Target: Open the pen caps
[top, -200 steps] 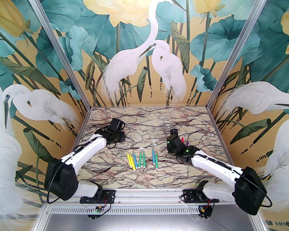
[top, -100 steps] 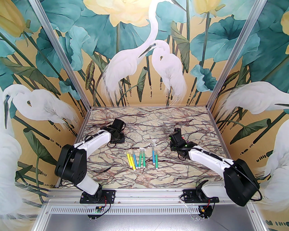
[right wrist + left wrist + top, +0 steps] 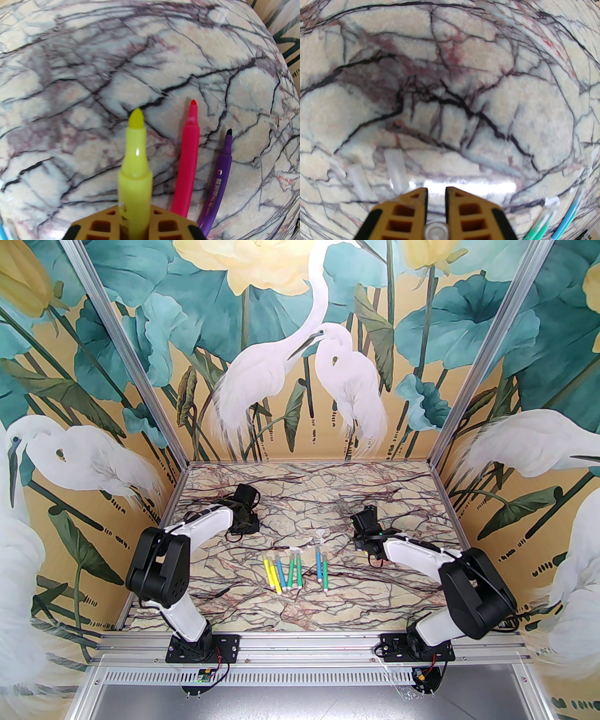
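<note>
At the middle of the table (image 3: pixel 328 610), a loose row of pens (image 3: pixel 281 572): yellow, blue and green, white butts toward the arm bases, between the two arms and apart from both. Far ends of the row too small to make out. Some pale see-through material there, but capped or bare not clear from above.

From the left wrist: left fingers (image 3: pixel 426 194) clenched on a small, pale round cap, seen end-on. Two caps (image 3: pixel 395 167) lying flat on the table just ahead and left of the tips, side by side, blurred, edges melting into the marble pattern. Nearer cap close to the left tip; touching or apart, cannot tell. A clear smear over that tip's outer edge, not identifiable. A few of the row's pens, green and blue, cut off by the lower right corner.

From the right wrist: right fingers (image 3: pixel 153 212) grasping the yellow pen (image 3: pixel 134 164), bare tip pointing away, rear part hidden between them. Just right of it on the table, a pink pen (image 3: pixel 187 159) and a purple pen (image 3: pixel 216 185), both uncapped, tips pointing away, near each other. Lower ends hidden behind the right finger. Small white mark and a line of pink print along the purple barrel, too blurred to read. Faint print on the yellow barrel by the fingers, equally unreadable.
</note>
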